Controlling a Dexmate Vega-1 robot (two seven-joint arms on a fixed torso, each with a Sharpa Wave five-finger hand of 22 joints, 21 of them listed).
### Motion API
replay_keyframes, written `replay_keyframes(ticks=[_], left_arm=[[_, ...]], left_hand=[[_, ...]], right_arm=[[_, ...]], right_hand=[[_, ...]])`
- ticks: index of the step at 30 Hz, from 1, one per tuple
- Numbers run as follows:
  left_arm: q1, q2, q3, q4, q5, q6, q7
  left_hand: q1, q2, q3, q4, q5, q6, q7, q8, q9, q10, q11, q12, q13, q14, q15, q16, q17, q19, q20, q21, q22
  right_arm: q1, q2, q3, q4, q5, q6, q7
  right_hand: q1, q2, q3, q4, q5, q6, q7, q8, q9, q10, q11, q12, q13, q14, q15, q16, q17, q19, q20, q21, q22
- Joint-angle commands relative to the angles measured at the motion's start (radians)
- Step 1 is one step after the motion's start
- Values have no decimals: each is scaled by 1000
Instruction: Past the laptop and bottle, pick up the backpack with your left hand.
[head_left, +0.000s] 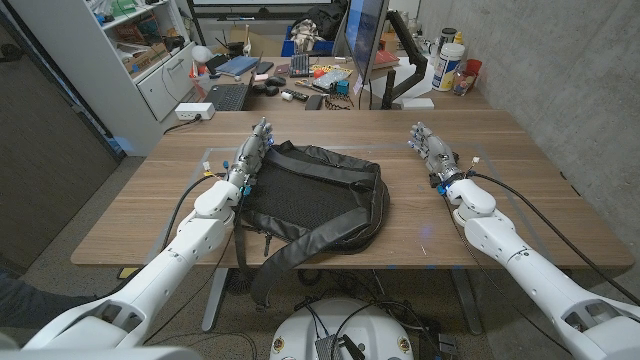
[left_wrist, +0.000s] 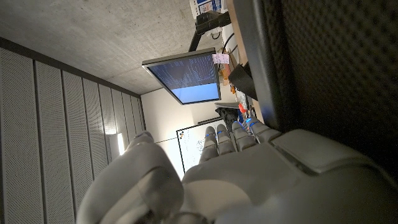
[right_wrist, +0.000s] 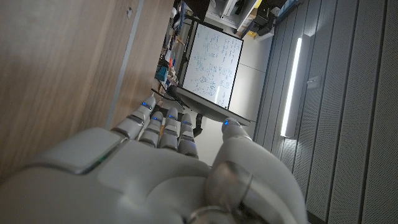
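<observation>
Head view: left hand (head_left: 252, 150) beside backpack (head_left: 310, 195) on worktop (head_left: 520, 150), fingers extended, holding nothing. Step: approach. Next: likely close on strap or edge, lift.

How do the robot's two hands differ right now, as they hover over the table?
The left hand lies right against the black backpack, beside its top strap; the right hand hovers apart from it above bare wooden table. In the left wrist view, the backpack's mesh looms next to the left hand; the right wrist view shows only wood grain beside the right hand. Both hold nothing, fingers extended and pointing away from the robot.
</observation>
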Motion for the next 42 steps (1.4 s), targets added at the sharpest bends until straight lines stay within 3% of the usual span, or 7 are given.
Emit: replay_keyframes(ticks=[1, 9, 19, 30, 42], left_arm=[[28, -205, -240, -3, 237, 100, -159], [28, -318, -364, -17, 375, 131, -248], [44, -402, -450, -59, 474, 141, -316], [60, -445, -501, -108, 526, 142, -357], [73, -455, -505, -163, 569, 153, -385]], left_hand=[[9, 3, 8, -3, 5, 8, -4, 7, 1, 1, -6, 8, 1, 0, -11, 4, 2, -12, -47, 6, 3], [11, 5, 8, -3, 5, 10, -3, 8, 1, 1, -7, 8, 1, 0, -10, 4, 2, -15, -44, 6, 3], [14, 9, 8, -5, 5, 15, 0, 9, 1, 3, -6, 9, 1, 3, -10, 5, 2, -16, -41, 7, 3], [18, 12, 9, -6, 5, 21, -3, 10, 1, 6, -12, 10, 1, 6, -10, 6, 2, -17, -35, 8, 3], [21, 16, 10, -8, 4, 25, -4, 11, 1, 9, -11, 11, 0, 8, -10, 6, 1, -18, -32, 9, 3]], right_arm=[[-39, 76, 107, -28, -92, -53, 42], [-44, 126, 156, -26, -145, -73, 70], [-43, 166, 190, -14, -184, -86, 92], [-54, 187, 210, -29, -208, -101, 100], [-64, 196, 227, -39, -218, -106, 109]], right_hand=[[12, 2, 7, -2, 5, 7, -2, 4, 5, 8, 0, 2, 3, 10, -1, 7, 5, 6, 1, 4, 5], [12, 3, 6, -2, 6, 8, -2, 4, 5, 10, 1, 2, 3, 10, -1, 6, 5, 4, 2, 2, 5], [11, 5, 6, -2, 6, 9, -5, 3, 5, 11, 0, 2, 3, 12, 0, 6, 6, 4, 4, 0, 5], [11, 6, 6, -3, 6, 11, -6, 2, 5, 12, -1, 1, 3, 15, 0, 5, 7, 4, 5, -2, 5], [10, 6, 6, -3, 7, 13, -8, 2, 5, 14, -2, 1, 3, 18, -1, 4, 7, 3, 6, -4, 6]])
